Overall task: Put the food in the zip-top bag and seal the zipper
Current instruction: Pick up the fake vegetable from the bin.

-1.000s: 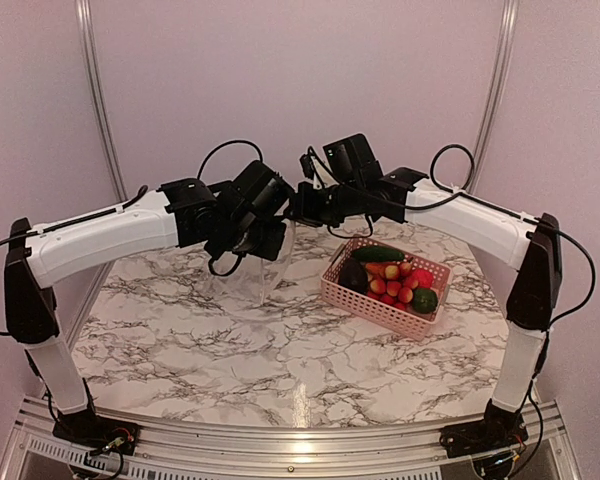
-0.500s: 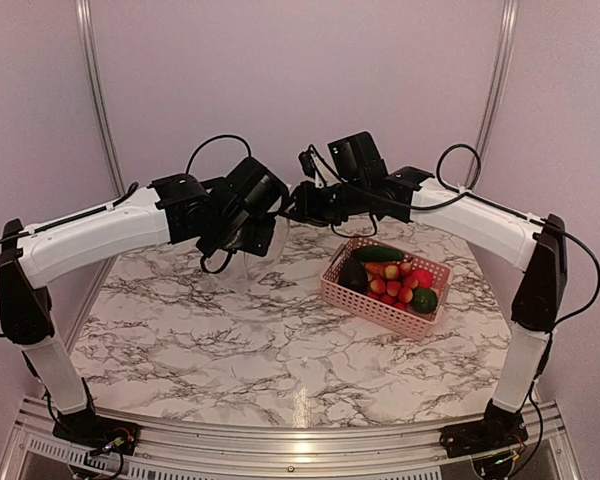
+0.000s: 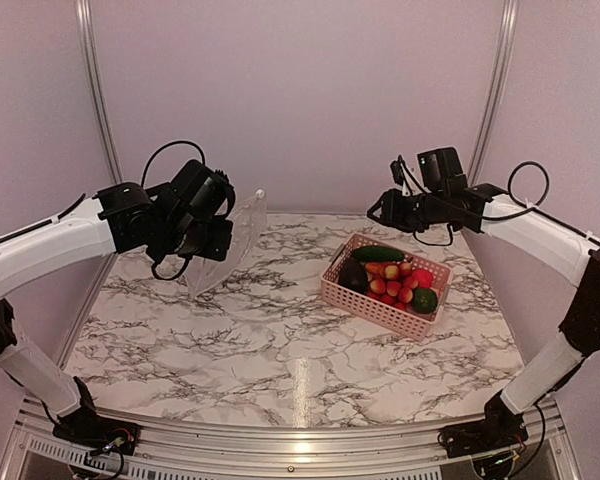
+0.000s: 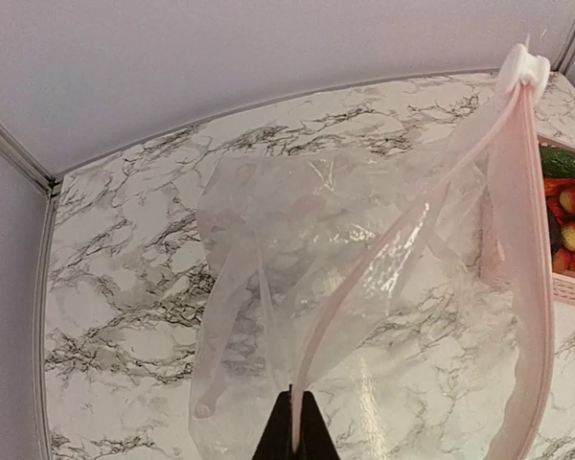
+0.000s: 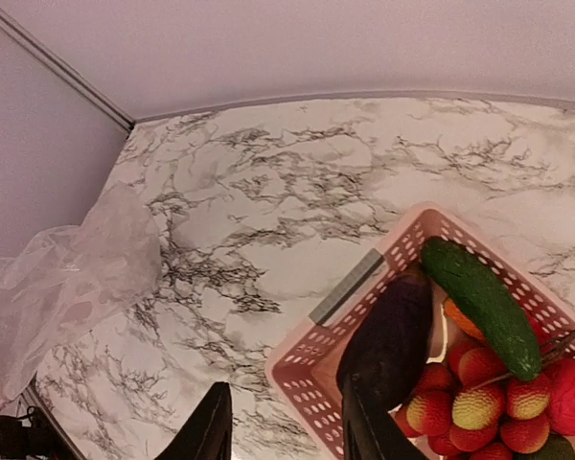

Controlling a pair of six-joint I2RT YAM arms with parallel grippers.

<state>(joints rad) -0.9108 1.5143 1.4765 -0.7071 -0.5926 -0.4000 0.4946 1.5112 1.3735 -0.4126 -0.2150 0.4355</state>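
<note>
My left gripper (image 3: 212,240) is shut on the zipper edge of the clear zip-top bag (image 3: 230,245) and holds it hanging above the table at the far left. In the left wrist view the bag (image 4: 335,287) hangs open, its pink zipper strip (image 4: 359,292) pinched at my left gripper (image 4: 295,446). The white slider (image 4: 524,65) sits at the far end. The food lies in the pink basket (image 3: 375,305): cucumber (image 5: 479,302), aubergine (image 5: 391,340), berries (image 5: 479,402). My right gripper (image 3: 378,212) is open and empty above the basket's left end; it shows in its wrist view (image 5: 286,426).
The pink basket (image 5: 316,379) stands right of centre on the marble table (image 3: 260,350). Pale walls and metal corner posts (image 3: 98,90) close in the back and sides.
The two grippers have drawn apart. The left arm swung left with the bag in it. The right gripper let go of the bag and moved right, above the basket.
</note>
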